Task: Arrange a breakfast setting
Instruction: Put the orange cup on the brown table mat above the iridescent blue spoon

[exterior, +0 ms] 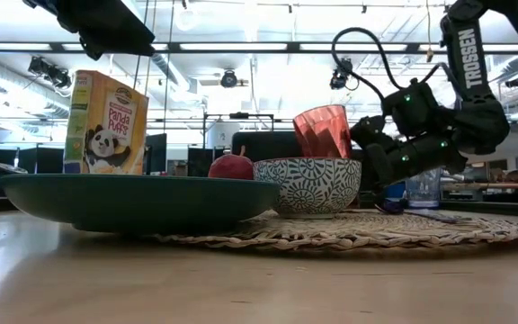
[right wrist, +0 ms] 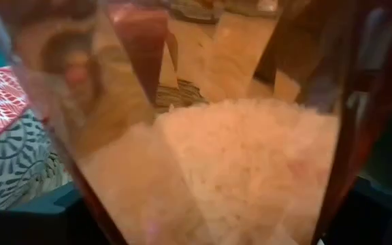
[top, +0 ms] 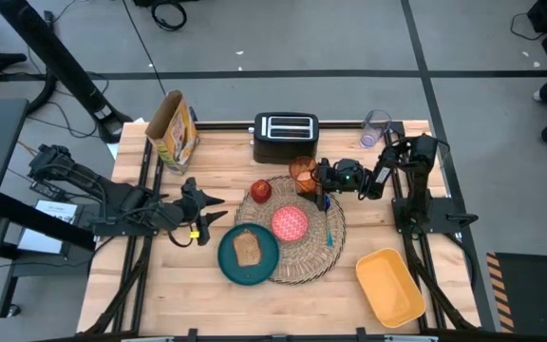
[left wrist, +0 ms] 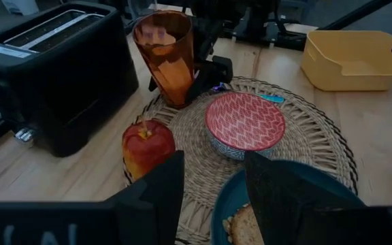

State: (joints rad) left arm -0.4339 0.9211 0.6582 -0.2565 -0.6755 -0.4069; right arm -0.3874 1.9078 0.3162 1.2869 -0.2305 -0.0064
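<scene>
On the wooden worktop (top: 160,285), a large round woven straw placemat (top: 316,252) lies at the centre. The teal plate (top: 231,266) overlaps the placemat's left edge and carries the toast slice (top: 247,248). The small red bowl (top: 290,223) sits on the placemat just right of the plate. The red apple (top: 260,191) rests at the placemat's far-left rim, near the black toaster (top: 286,136). The blue spoon (top: 330,225) lies on the placemat to the right of the bowl.

The orange cup (top: 303,174) stands at the far edge of the placemat, tilted in the low view. The right pincer (top: 320,178) is at the cup's right side, its fingers spread on either side of the cup; whether they press on it cannot be told. In the right wrist view the cup fills the frame.

The left pincer (top: 207,211) hovers over the worktop left of the plate, its fingers (left wrist: 148,197) partly spread and holding nothing.

A cereal box (top: 172,131) stands at the far left, a yellow tub (top: 389,287) lies at the near right, and a clear cup (top: 375,127) stands at the far right.
</scene>
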